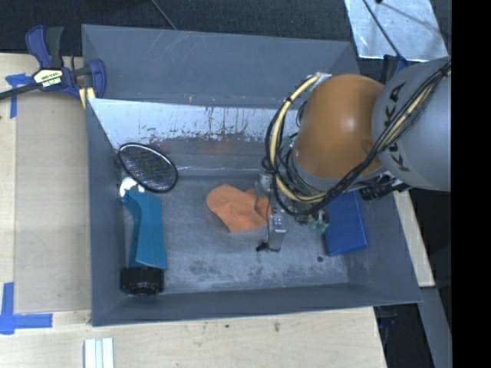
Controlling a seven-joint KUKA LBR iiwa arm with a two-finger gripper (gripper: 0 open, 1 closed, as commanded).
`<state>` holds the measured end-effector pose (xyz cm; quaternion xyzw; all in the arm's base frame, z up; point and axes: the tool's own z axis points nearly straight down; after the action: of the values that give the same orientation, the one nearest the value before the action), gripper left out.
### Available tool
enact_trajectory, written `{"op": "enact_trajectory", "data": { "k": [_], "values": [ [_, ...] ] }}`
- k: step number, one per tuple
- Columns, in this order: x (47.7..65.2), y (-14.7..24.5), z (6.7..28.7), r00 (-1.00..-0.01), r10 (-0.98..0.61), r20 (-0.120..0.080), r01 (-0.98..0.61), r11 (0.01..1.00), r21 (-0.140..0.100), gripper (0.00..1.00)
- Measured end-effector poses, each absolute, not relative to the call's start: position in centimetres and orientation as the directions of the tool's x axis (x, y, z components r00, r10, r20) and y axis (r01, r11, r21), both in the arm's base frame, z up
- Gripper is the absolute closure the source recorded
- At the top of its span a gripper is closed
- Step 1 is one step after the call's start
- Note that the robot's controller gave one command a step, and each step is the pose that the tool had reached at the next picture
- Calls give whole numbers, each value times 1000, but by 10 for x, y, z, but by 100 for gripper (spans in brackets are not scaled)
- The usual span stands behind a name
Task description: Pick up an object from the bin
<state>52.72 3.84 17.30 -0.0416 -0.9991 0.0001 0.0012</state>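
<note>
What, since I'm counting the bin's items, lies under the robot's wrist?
The right edge of an orange crumpled lump and the upper part of a blue flat block slip under the wrist. Whatever else lies on the bin floor beneath it is covered.

A robotics lab: a cable-wrapped industrial arm hangs over a grey metal bin.

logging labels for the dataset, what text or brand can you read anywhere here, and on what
"KUKA": black letters on the silver arm link, partly crossed by cables.
No text can be seen on the blue block, orange cloth, blue-handled tool or black mesh paddle.
</note>
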Motion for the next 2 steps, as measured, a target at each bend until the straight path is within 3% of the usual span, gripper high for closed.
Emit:
{"op": "enact_trajectory", "data": {
  "k": [1,2],
  "values": [
    [528,50,156,-984,179,0,179,984,3,0],
    [543,42,116,-978,208,-3,208,978,0,0]
  ]
}}
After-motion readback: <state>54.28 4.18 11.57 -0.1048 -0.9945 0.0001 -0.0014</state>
